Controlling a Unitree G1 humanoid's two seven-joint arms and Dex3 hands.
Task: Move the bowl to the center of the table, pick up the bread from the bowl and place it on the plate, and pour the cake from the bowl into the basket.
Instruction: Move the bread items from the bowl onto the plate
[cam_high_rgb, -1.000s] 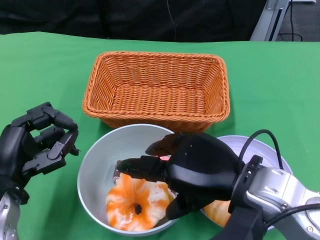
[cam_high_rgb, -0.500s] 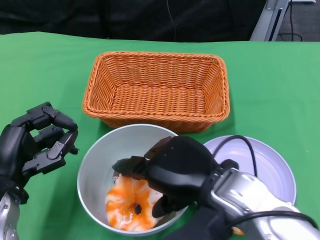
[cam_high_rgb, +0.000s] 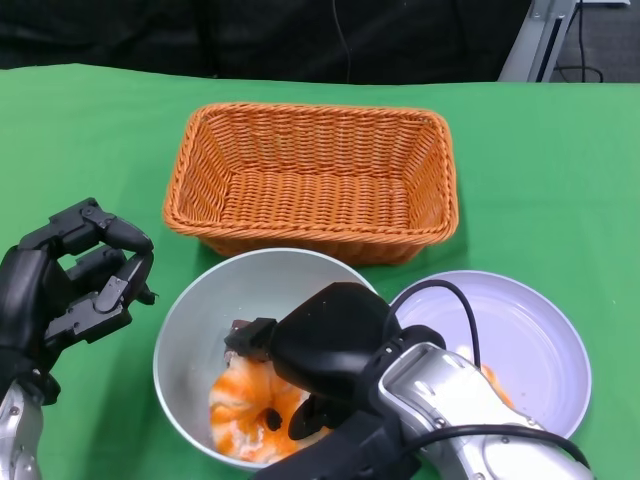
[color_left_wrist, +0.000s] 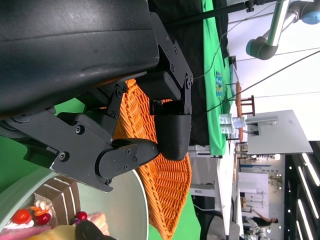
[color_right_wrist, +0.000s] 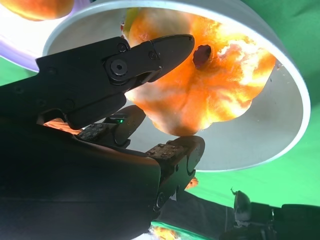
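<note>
Your green counter (cam_high_rgb: 560, 170), bowl (cam_high_rgb: 190, 330) just in front of the basket (cam_high_rgb: 312, 178), right hand (cam_high_rgb: 318, 352) inside it, fingers (color_right_wrist: 165, 47) open around the bread (cam_high_rgb: 245, 400), left hand (cam_high_rgb: 62, 285) beside the bowl, curled, holding nothing.

A green cloth (cam_high_rgb: 560, 170) is lying flat across the whole work surface. Beyond the cloth's far edge a black curtain (cam_high_rgb: 250, 35) is hanging. At the cloth's far right corner a silver metal stand (cam_high_rgb: 535, 40) is leaning, with a thin black cable (cam_high_rgb: 575, 55) trailing just beside it. In the left wrist view, a grey robot arm (color_left_wrist: 272, 30) and a white table (color_left_wrist: 272, 132) are standing well beyond the cloth.
</note>
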